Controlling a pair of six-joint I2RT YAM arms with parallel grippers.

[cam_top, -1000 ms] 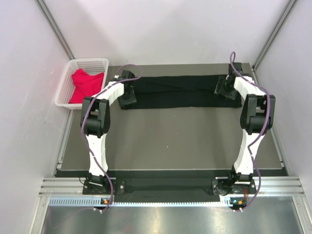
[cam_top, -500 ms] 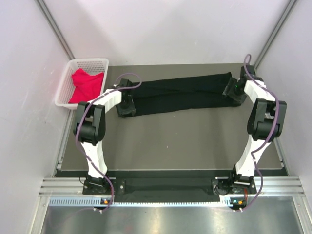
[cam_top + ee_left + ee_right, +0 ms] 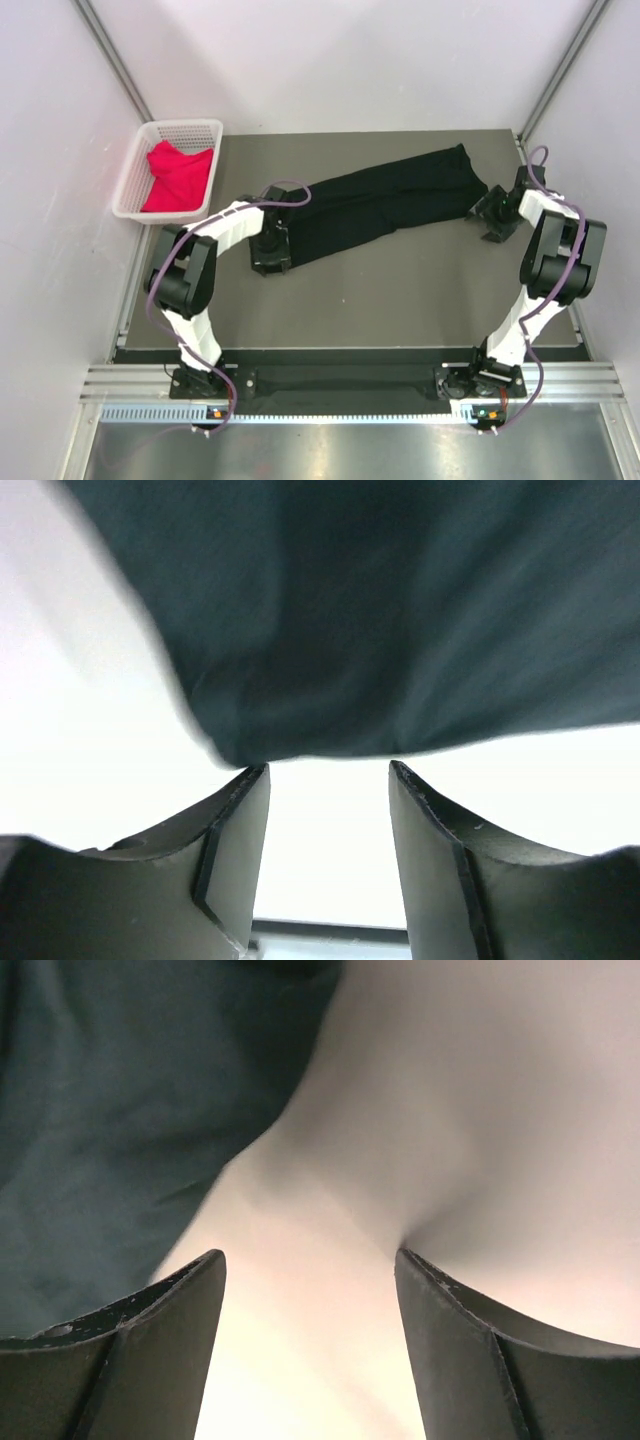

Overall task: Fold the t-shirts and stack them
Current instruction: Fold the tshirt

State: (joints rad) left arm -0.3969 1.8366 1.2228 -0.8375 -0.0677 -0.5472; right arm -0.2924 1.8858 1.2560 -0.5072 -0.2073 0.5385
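The large soft black t-shirt (image 3: 390, 200) is lying slantwise on the dark worktop (image 3: 400, 290). The left gripper (image 3: 328, 770) and right gripper (image 3: 310, 1255) are hovering at its ends, both spread and holding nothing. The bright red-pink t-shirt (image 3: 178, 175) is sitting in the white lattice basket (image 3: 130, 178).

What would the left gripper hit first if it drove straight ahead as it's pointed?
Most likely the black t-shirt: in the left wrist view its edge lies just beyond the open left gripper, nothing in between. Depth is unclear.
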